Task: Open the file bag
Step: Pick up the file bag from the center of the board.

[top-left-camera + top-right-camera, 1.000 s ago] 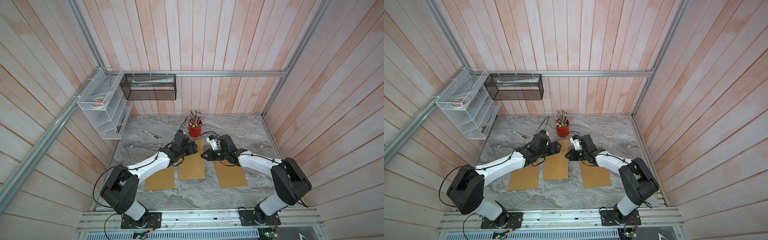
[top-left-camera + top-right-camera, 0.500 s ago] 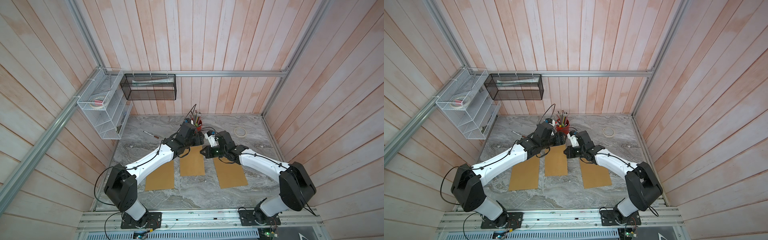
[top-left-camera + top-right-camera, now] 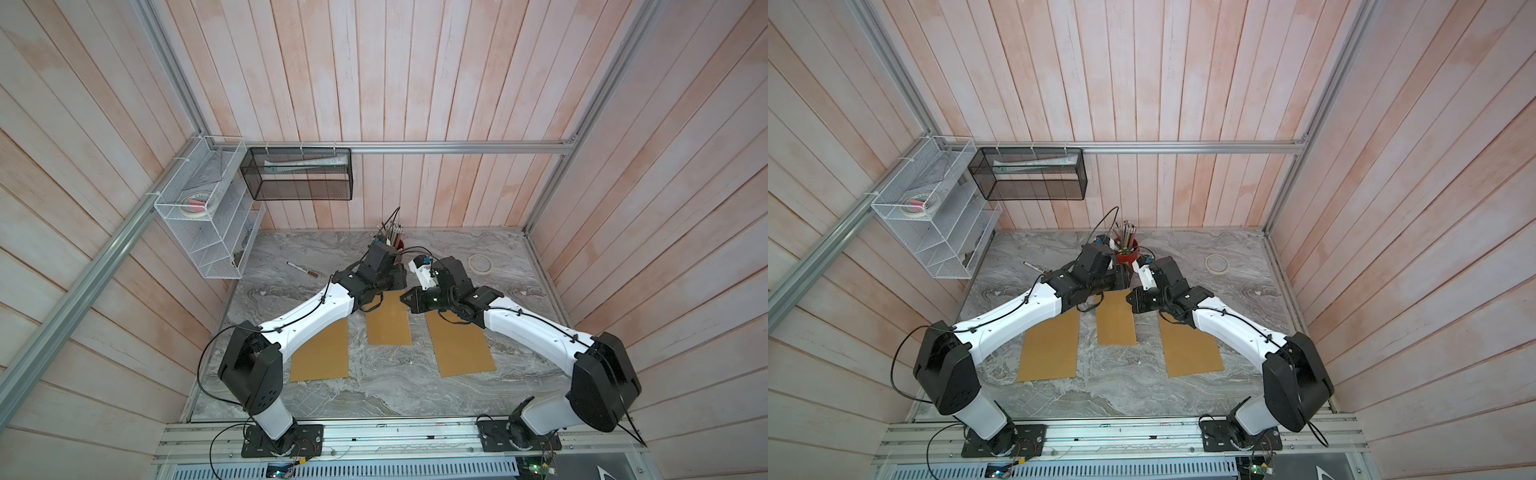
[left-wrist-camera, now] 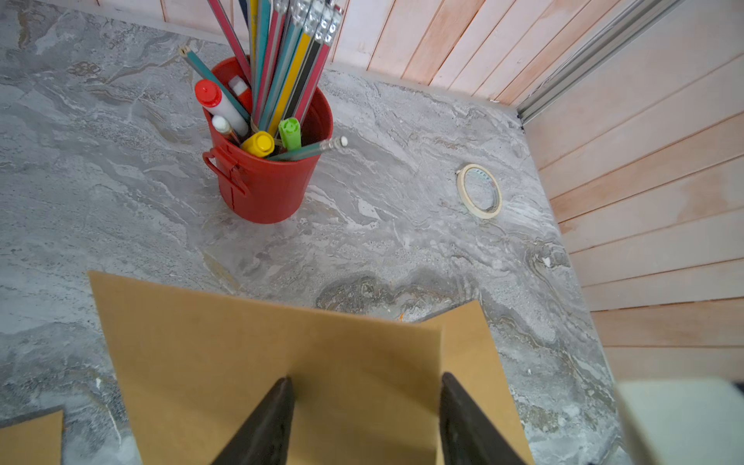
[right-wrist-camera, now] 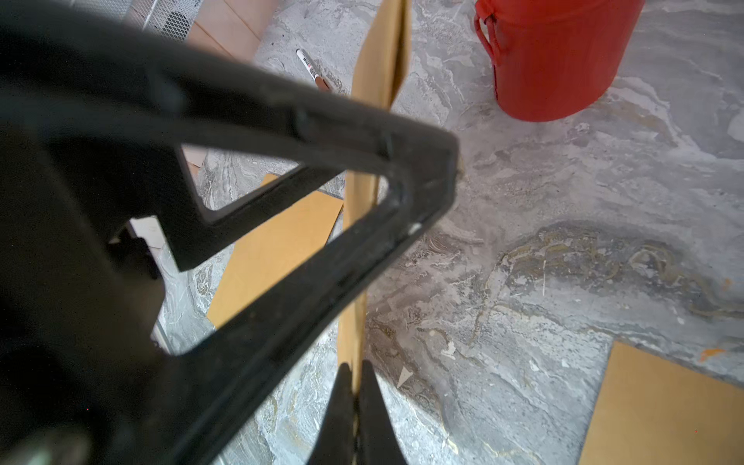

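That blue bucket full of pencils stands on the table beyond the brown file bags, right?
No, the bucket is red, not blue; the left wrist view shows it. It is full of pencils and stands on the table beyond the brown file bags.

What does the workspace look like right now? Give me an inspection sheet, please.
Surface: marble table, a few small specks.
Job's things: middle file bag, layers parted at the end near the red pencil cup; bag by the left arm and bag by the right arm lie flat.
Clutter: red pencil cup, tape roll, marker.
Grippers: right gripper shut on the middle file bag's edge; left gripper fingers apart over it.
Cables: black cable loops out beside the left arm's base.
Surroundings: wood-panel walls, white wire rack, black mesh basket.
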You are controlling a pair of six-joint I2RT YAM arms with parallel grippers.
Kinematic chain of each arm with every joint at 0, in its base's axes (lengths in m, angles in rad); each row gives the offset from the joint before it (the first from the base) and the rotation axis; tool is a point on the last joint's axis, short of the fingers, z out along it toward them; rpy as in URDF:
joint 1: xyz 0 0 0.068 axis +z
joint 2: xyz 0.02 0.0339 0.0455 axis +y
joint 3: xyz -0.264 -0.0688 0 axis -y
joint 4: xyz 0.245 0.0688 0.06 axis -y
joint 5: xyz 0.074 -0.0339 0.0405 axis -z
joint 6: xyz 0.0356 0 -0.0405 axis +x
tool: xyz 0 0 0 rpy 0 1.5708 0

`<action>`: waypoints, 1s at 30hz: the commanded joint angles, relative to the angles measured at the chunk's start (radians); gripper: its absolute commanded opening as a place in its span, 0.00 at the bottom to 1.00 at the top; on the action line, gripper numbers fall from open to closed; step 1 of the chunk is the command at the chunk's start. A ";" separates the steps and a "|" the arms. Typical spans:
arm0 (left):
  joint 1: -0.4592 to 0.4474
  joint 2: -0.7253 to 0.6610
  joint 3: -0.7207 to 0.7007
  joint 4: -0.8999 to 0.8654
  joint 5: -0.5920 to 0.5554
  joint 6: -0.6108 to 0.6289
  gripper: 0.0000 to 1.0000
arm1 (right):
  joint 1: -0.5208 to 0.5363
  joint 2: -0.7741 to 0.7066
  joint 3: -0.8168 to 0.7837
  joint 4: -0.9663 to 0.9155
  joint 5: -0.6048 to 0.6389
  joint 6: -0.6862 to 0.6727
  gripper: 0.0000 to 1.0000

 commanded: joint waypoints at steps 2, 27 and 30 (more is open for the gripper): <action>-0.010 0.029 0.051 -0.018 -0.025 0.019 0.54 | 0.013 -0.018 0.050 -0.027 0.022 -0.025 0.00; -0.018 0.028 0.110 -0.042 -0.032 0.029 0.21 | 0.046 0.076 0.257 -0.112 0.081 -0.052 0.00; -0.018 0.021 0.110 -0.043 -0.042 0.028 0.18 | 0.047 0.083 0.272 -0.114 0.080 -0.053 0.00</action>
